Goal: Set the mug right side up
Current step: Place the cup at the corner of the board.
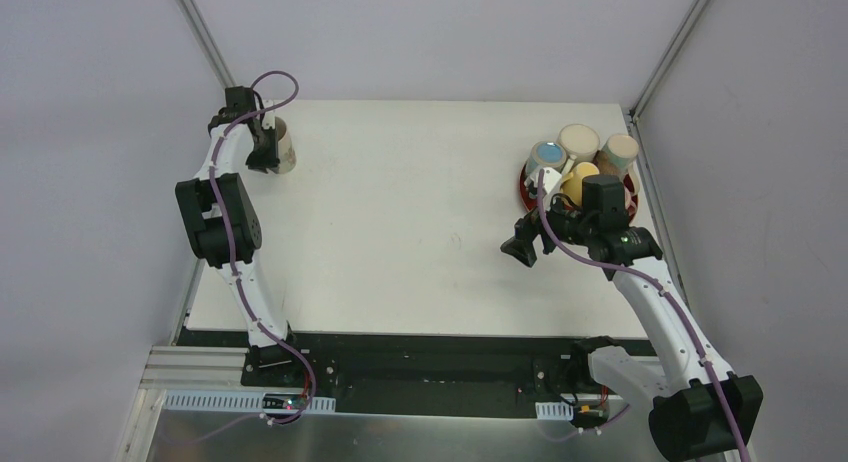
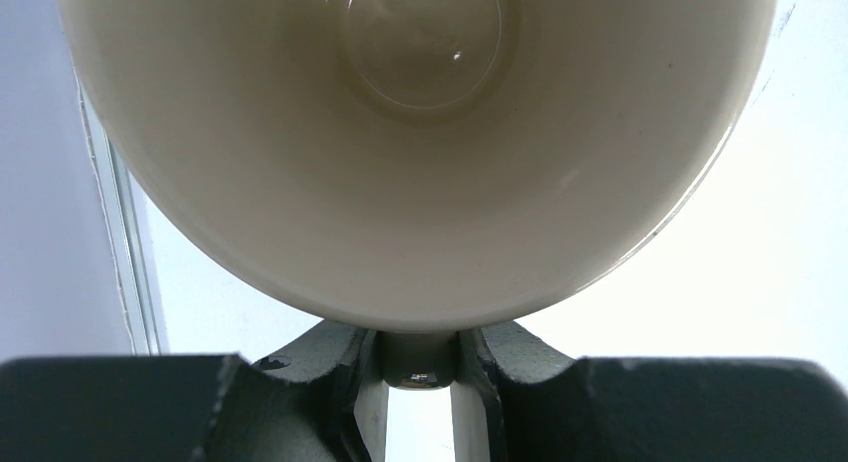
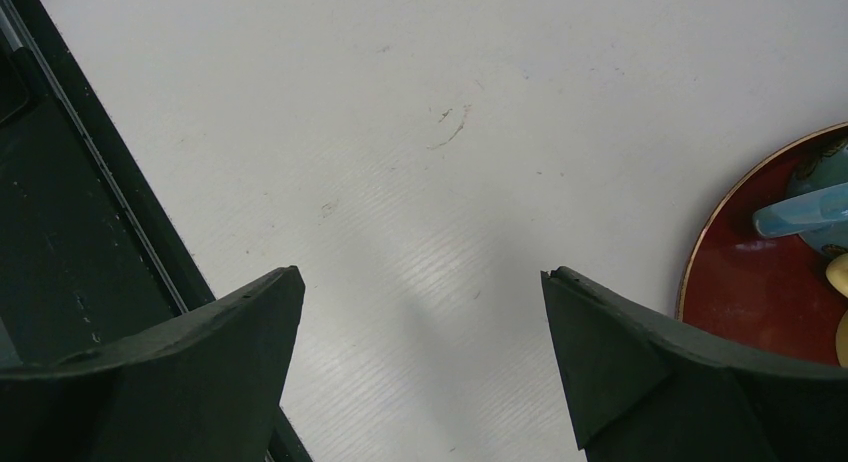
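Note:
The cream mug (image 1: 284, 145) is at the far left of the white table (image 1: 420, 222), close to the back corner. My left gripper (image 1: 264, 148) is shut on the mug's handle (image 2: 418, 360). In the left wrist view the mug (image 2: 420, 162) fills the frame with its open mouth toward the camera, showing its inside and bottom. I cannot tell whether it rests on the table. My right gripper (image 1: 524, 248) is open and empty, hovering over bare table (image 3: 420, 282) just left of the red tray.
A red tray (image 1: 523, 185) at the far right holds several mugs (image 1: 578, 142). Its rim (image 3: 700, 272) and a blue mug (image 3: 800, 212) show in the right wrist view. The table's left edge runs right beside the held mug.

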### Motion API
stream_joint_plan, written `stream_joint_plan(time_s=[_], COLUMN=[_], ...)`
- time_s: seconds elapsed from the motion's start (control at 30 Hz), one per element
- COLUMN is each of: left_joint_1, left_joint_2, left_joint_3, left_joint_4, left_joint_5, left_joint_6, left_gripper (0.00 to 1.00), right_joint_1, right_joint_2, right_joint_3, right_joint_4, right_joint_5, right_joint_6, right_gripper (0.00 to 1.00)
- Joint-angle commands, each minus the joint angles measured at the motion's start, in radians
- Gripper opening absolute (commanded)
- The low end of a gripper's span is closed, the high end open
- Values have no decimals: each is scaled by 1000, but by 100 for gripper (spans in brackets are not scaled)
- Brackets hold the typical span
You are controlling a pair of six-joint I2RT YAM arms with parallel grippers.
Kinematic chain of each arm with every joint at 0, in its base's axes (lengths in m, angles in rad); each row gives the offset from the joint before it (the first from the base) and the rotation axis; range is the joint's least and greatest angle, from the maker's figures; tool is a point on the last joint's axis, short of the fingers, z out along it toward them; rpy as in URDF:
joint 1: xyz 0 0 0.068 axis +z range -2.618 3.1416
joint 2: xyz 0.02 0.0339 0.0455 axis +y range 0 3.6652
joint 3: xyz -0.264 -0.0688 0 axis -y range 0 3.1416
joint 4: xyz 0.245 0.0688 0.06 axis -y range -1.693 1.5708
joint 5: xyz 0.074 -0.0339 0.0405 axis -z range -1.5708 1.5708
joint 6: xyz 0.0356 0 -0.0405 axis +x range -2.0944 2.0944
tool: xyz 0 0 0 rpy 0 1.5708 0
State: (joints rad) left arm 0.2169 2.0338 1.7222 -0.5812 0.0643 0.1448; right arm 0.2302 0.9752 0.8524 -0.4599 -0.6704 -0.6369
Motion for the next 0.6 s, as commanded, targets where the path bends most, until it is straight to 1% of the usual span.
stream_joint_plan(time_s=[0.0, 0.1, 0.13, 0.23, 0.33, 0.5, 0.57], left_joint_1=[2, 2, 2, 2, 2, 2, 2], left_joint_2=[-16, -18, -18, -21, -27, -39, -50], left_joint_3=[61, 61, 62, 60, 56, 47, 37], left_joint_4=[61, 61, 60, 60, 58, 57, 55], left_joint_5=[-18, -9, -7, -10, -6, -5, -7], left_joint_6=[-15, -26, -25, -24, -27, -25, -22], left_gripper=[0, 0, 3, 18, 29, 38, 43], right_joint_1=[-7, -10, -10, -14, -14, -15, -15], right_joint_2=[-1, -4, -6, -7, -6, -5, -6], right_joint_3=[-6, -7, -6, -7, -7, -6, -7], right_joint_4=[29, 29, 29, 29, 31, 31, 29], right_joint_5=[-37, -39, -41, -45, -47, -49, -49], right_joint_6=[2, 3, 4, 5, 6, 8, 8], right_gripper=[99, 99, 99, 99, 99, 99, 99])
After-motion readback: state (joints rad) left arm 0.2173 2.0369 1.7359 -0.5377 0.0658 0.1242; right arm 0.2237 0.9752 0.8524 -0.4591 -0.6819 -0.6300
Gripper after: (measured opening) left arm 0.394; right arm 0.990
